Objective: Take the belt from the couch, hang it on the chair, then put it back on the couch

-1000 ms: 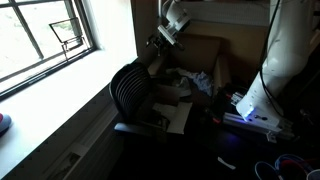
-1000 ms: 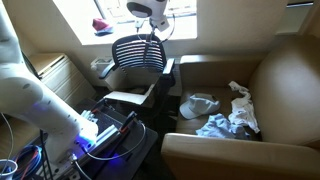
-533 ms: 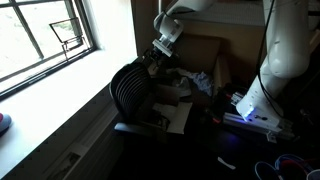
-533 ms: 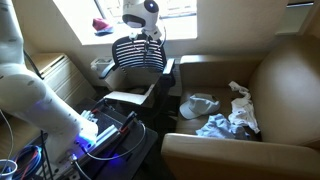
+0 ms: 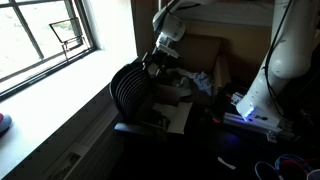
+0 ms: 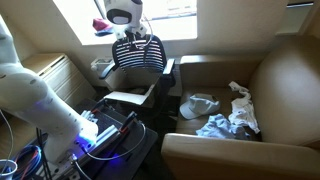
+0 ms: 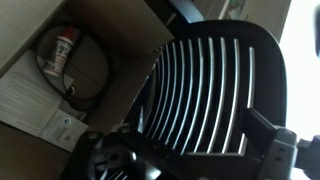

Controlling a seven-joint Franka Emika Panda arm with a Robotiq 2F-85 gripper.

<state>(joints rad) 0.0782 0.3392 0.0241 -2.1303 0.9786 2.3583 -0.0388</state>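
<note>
Jaws spread wide just above chair back [image 7: 205,95]

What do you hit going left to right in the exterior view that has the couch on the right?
robot base → chair → cap → clothes pile

End effector [image 6: 135,38] just above the slatted chair back [image 6: 140,56], window sill [image 5: 70,100] close beside, open cardboard box on the chair seat, clothes [image 6: 228,118] heaped on the couch [image 6: 285,75], open air above the couch cushions
</note>
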